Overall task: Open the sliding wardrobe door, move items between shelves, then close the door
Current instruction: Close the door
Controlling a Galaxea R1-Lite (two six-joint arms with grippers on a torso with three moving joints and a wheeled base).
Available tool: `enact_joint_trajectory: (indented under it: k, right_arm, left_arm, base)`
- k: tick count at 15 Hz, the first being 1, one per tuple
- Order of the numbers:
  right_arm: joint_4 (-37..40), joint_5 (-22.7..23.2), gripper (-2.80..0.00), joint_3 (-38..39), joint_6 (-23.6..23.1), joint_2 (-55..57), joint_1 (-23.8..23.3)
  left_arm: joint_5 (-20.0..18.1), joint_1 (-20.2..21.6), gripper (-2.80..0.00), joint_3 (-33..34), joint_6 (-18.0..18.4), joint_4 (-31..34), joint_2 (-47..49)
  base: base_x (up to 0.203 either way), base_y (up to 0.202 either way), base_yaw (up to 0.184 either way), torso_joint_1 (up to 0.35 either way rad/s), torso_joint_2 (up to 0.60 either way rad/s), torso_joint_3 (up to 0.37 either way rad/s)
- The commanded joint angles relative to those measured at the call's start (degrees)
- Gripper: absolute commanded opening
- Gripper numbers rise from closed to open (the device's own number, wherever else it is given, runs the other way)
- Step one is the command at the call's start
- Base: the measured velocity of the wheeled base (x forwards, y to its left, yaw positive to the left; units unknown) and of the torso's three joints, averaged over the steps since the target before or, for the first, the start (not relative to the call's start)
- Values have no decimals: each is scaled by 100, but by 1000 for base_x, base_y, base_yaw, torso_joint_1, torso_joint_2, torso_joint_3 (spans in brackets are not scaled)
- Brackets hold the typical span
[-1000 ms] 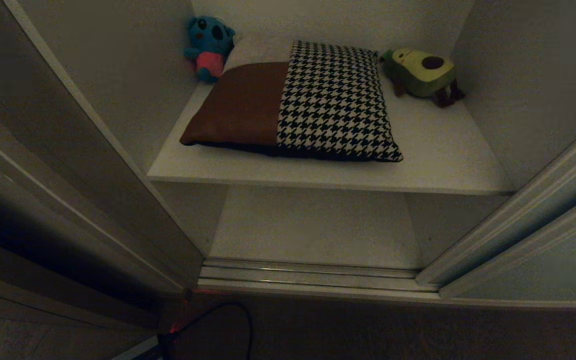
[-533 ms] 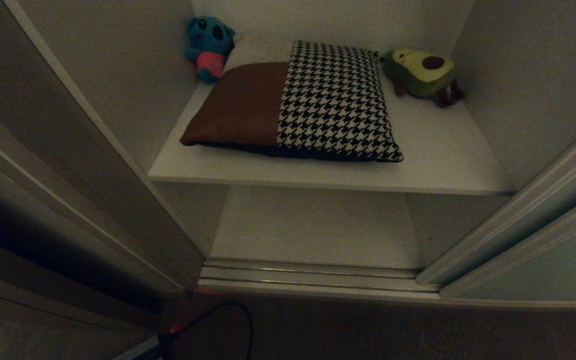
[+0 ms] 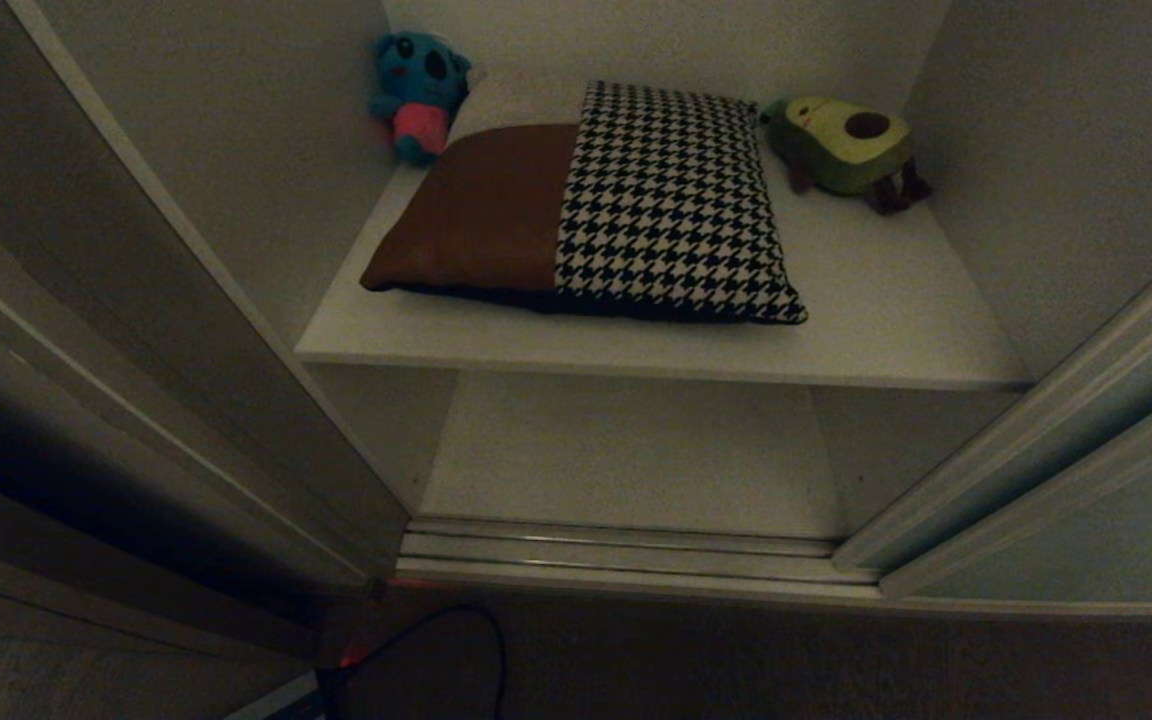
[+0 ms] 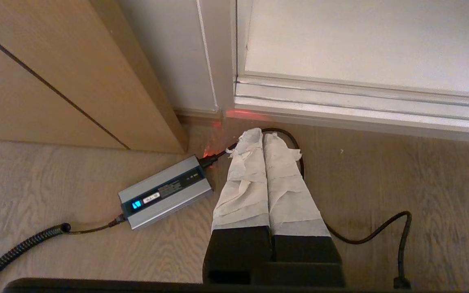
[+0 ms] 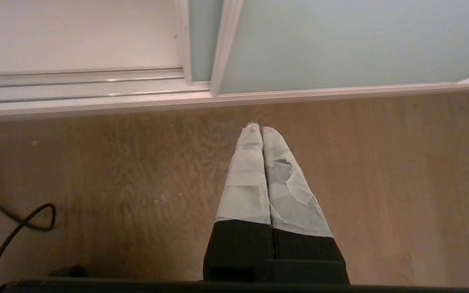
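With sliding wardrobe door (image 3: 1086,480) already open: houndstooth cushion (image 3: 671,205) lying upper-centre, awaiting moving; left gripper (image 4: 264,136), right gripper (image 5: 257,128) jaws closed, gripping nothing.

Change since earlier head views: none visible; cushion (image 3: 596,205) and both plush toys unmoved on upper shelf (image 3: 876,300); door position unaltered.

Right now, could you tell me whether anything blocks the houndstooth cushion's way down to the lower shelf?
Nothing visible does: the black-and-white houndstooth cushion lies on the upper white shelf, the lower shelf is bare, and the grey-green sliding door stands aside.
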Motion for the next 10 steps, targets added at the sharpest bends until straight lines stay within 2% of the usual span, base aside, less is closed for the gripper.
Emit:
enact_joint_trajectory:
  k: [1, 7, 10]
  right_arm:
    - [15, -54, -280, -74, -9, 61, -8]
    - [-135, -141, -280, -761, 3, 377, -1]
    - [-538, -565, -280, -1051, -33, 791, -2]
  left_arm:
    - [4, -1, -280, 3, -4, 8, 1]
    - [4, -1, -280, -3, -4, 8, 1]
    - [4, -1, -280, -3, -4, 8, 1]
  base:
    - [0, 0, 0, 0, 0, 0]
    - [0, 0, 0, 0, 0, 0]
    - [0, 0, 0, 0, 0, 0]
